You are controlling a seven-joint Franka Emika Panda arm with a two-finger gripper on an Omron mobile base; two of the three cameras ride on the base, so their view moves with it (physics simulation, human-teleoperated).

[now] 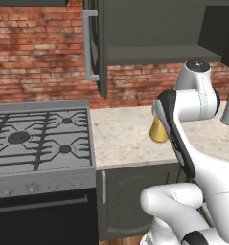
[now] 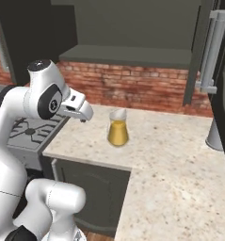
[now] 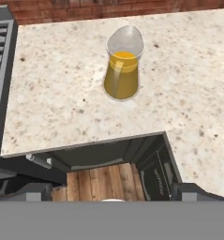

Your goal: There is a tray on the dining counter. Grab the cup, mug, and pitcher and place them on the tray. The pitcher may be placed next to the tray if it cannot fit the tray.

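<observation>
The pale speckled beige stone surface [image 2: 170,169] tops dark grey cabinets and wraps an inner corner. A clear glass pitcher of amber-orange liquid [image 2: 117,128] stands upright on it. A grey tapered vessel [image 2: 214,135] stands on it well to the right, near the far wall.

Clear glass pitcher [image 3: 123,70] on speckled stone countertop [image 3: 62,103]; rough brick wall [image 1: 34,57]; wooden floor [image 3: 99,180].
</observation>
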